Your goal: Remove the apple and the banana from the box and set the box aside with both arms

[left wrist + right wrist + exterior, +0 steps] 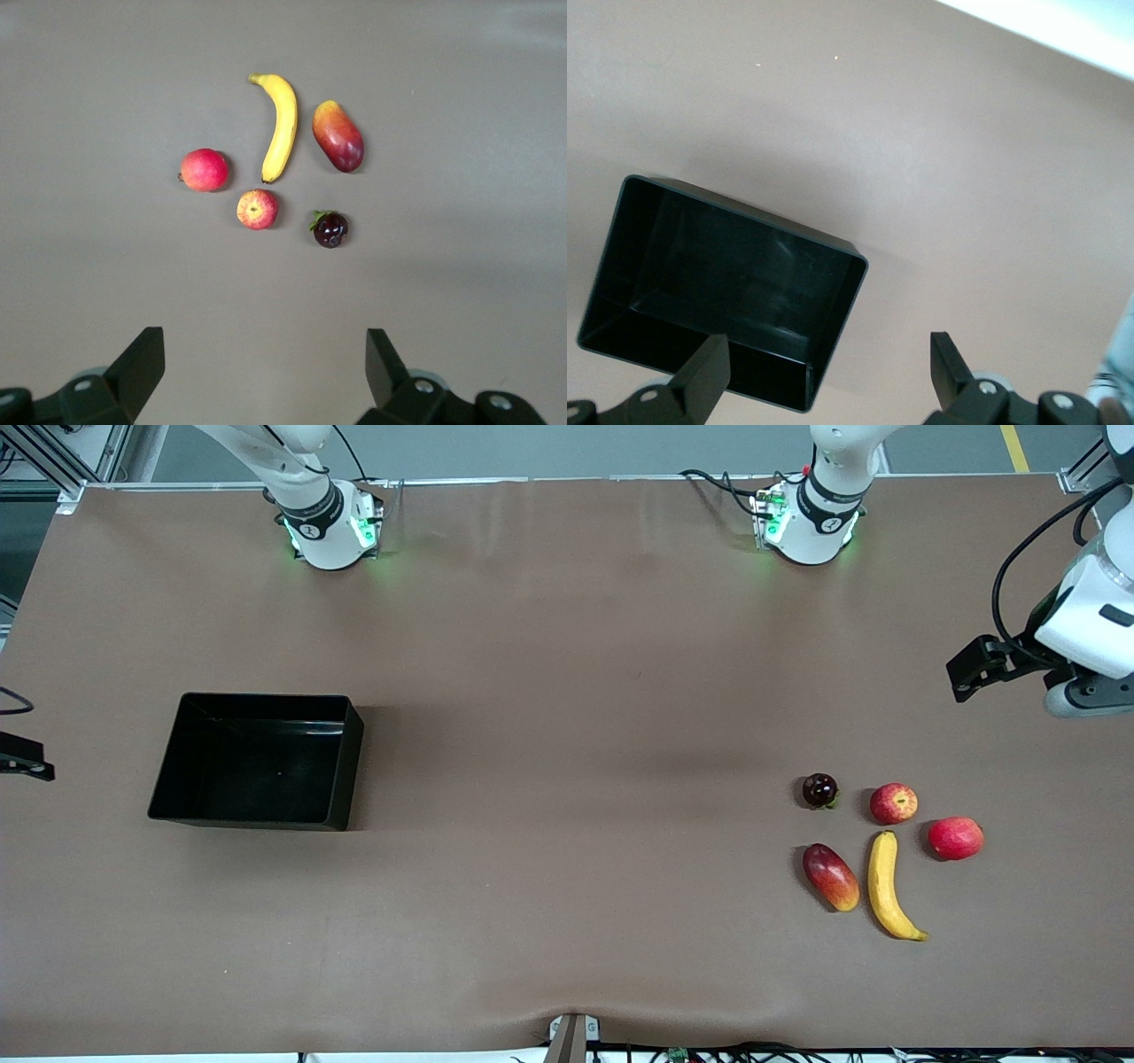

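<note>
1. The black tray (pixel 257 762) sits toward the right arm's end of the table (pixel 567 646), with nothing in it that I can see. It's well apart from all the fruit.
2. The fruit is all bunched together toward the left arm's end. The banana (pixel 888 886) lies lengthwise, with the mango (pixel 831 877) just beside it, not quite touching.
3. The small dark maroon fruit (pixel 819 789) is a bit farther from the front camera than the mango.
4. There are two apples. One apple (pixel 893 803) sits right by the banana's upper tip, next to the maroon fruit. The other apple (pixel 956 838) is beside the banana, closer to the table's end.
5. The left gripper (pixel 266 363) hangs up in the air near the left arm's end of the table, fingers spread wide, holding nothing. Its wrist view looks down on the whole fruit cluster.
6. The right gripper (pixel 828 367) is off at the right arm's end, barely poking into the front view. Its fingers are wide apart and empty too, with the tray showing under it in its wrist view.
</note>
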